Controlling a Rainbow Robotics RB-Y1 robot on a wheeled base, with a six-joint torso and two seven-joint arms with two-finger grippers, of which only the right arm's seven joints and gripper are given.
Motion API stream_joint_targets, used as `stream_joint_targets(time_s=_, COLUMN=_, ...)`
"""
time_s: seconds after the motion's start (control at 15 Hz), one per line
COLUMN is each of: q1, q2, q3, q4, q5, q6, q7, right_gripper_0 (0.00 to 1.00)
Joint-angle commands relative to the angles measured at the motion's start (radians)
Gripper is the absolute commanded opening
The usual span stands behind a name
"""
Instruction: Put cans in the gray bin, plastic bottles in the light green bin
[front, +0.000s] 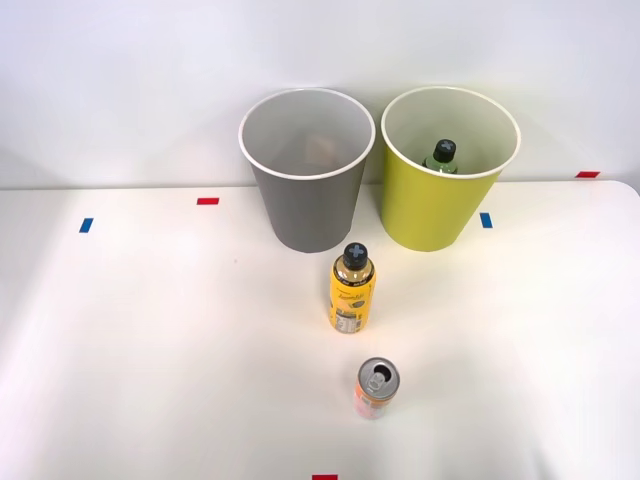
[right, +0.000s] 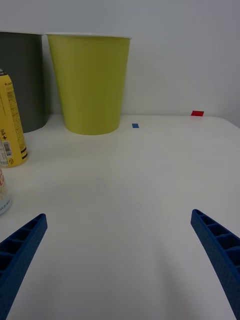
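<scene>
While my tool hangs spread wide and holding nothing, the can stands upright on the worktop, just before the yellow bottle. It looks light, thin-walled and slick, so I'd grip mid-body, gently.

A white table filled the foreground and met a plain pale wall behind it. Small tape marks lay flat on the tabletop: a blue one near the left edge, a red one further in, another blue one toward the right, a red one at the far right by the wall, and a red one at the near edge.
</scene>
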Motion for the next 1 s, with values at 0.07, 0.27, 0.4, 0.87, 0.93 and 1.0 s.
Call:
stream_joint_targets(time_s=0.07, q1=0.000, q2=0.000, q3=0.000, q4=0.000, q5=0.000, q6=0.000, q7=0.000, right_gripper_0=1.00)
stream_joint_targets(time_s=0.27, q1=0.000, q2=0.000, q3=0.000, q4=0.000, q5=0.000, q6=0.000, q7=0.000, right_gripper_0=1.00)
stream_joint_targets(time_s=0.4, q1=0.000, q2=0.000, q3=0.000, q4=0.000, q5=0.000, q6=0.000, q7=0.000, right_gripper_0=1.00)
stream_joint_targets(time_s=0.87, q1=0.000, q2=0.000, q3=0.000, q4=0.000, q5=0.000, q6=0.000, q7=0.000, right_gripper_0=1.00)
stream_joint_targets(time_s=0.93, q1=0.000, q2=0.000, q3=0.000, q4=0.000, q5=0.000, q6=0.000, q7=0.000, right_gripper_0=1.00)
stream_joint_targets(time_s=1.0, q1=0.000, q2=0.000, q3=0.000, q4=0.000, q5=0.000, q6=0.000, q7=0.000, right_gripper_0=1.00)
